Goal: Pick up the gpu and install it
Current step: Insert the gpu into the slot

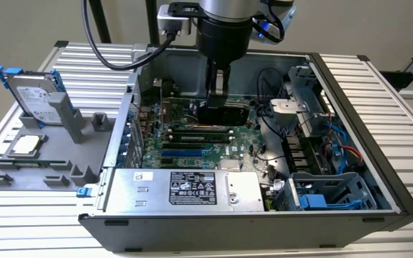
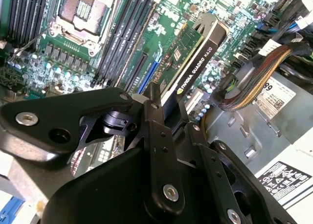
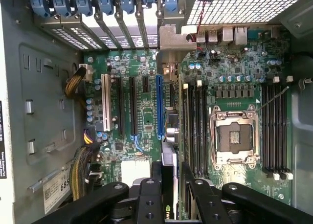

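Note:
My gripper (image 1: 218,99) is inside the open computer case (image 1: 350,134), shut on the gpu (image 1: 225,114), which hangs on edge just above the motherboard (image 1: 192,153). In the second wrist view the gpu (image 2: 193,53) shows a green board face and a black shroud, clamped between the black fingers (image 2: 152,117) of the gripper (image 2: 168,115). In the first wrist view the gpu (image 3: 169,136) is seen edge-on, running from the gripper (image 3: 168,185) to its grey metal bracket (image 3: 173,43) at the rear slot openings. It lies right beside the long blue slot (image 3: 159,106); whether it touches the slot I cannot tell.
Left of the case, a grey fixture (image 1: 49,172) holds a silver hard drive in a blue frame (image 1: 38,99) and a square silver chip (image 1: 26,145). Inside the case are the power supply (image 1: 185,188), the bare processor socket (image 3: 234,136), memory slots (image 3: 195,126) and cable bundles (image 2: 249,87).

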Robot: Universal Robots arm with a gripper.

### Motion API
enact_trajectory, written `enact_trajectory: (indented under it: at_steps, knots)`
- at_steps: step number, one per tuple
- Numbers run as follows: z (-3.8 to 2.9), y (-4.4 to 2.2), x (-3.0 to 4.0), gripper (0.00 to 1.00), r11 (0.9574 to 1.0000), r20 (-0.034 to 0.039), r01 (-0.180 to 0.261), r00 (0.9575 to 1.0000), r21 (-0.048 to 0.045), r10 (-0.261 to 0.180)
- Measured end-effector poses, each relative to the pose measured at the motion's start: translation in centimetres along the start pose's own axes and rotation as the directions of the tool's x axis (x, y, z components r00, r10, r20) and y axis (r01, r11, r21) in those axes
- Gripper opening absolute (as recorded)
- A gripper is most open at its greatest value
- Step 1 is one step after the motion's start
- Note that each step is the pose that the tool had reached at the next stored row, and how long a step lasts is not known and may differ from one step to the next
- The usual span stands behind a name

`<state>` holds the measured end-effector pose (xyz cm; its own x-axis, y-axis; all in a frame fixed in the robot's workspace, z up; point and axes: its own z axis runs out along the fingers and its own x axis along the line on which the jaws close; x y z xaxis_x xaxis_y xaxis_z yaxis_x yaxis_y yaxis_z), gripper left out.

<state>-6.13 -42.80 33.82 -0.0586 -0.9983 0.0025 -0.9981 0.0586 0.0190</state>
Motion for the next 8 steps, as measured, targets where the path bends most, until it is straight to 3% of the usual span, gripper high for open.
enact_trajectory:
  at_steps: [8]
  knots:
    - [0.35,-0.01,0.0,0.0,1.0,-0.0001,0.0,1.0,0.0,0.0]
